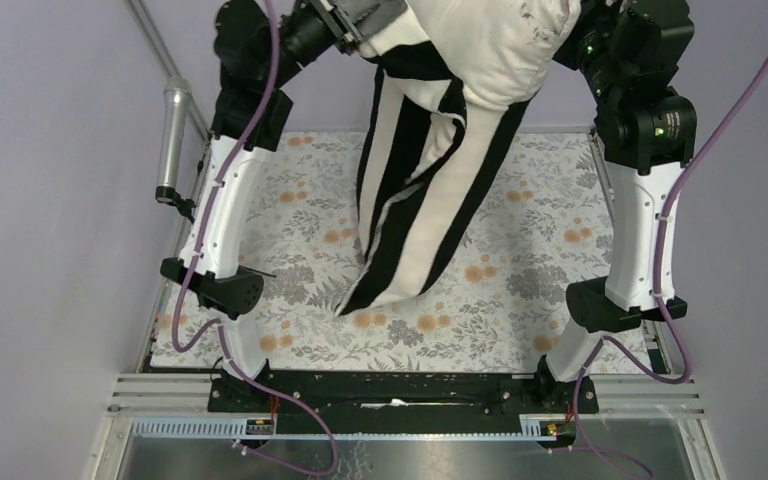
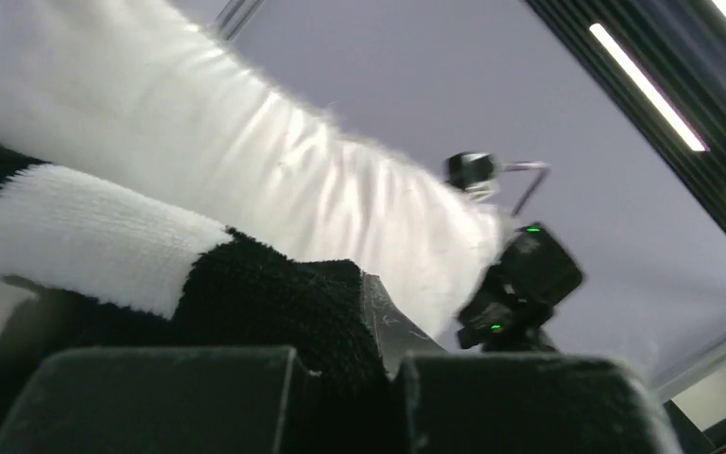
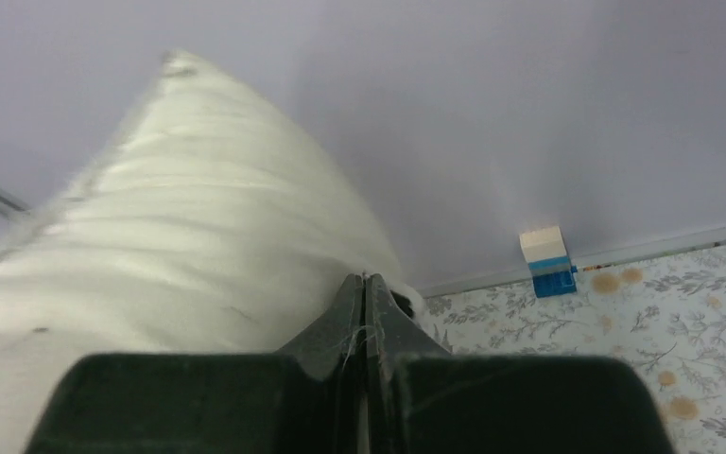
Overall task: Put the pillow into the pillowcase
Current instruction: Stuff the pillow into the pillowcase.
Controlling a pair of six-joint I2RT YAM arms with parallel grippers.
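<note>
Two arms hold everything up high. The pillow sits plump and cream at the top of the overhead view, well above the table. The pillowcase drapes from it in a long striped tail, and its lower end just rests on the floral table cover. I reckon the lift is deliberate: with the weight off the table, gravity can help the pillow slide down into the sleeve. Only its bottom edge looks tucked into the case's mouth, and the rest of the case hangs flat and limp, so most of the job is not yet done. The left gripper is clamped tight on the fuzzy striped cloth, black pile bunched between its fingers, holding the mouth up. The right gripper has its fingers pressed fully together, seemingly pinching a thin edge of the pillow to steady the other side.
</note>
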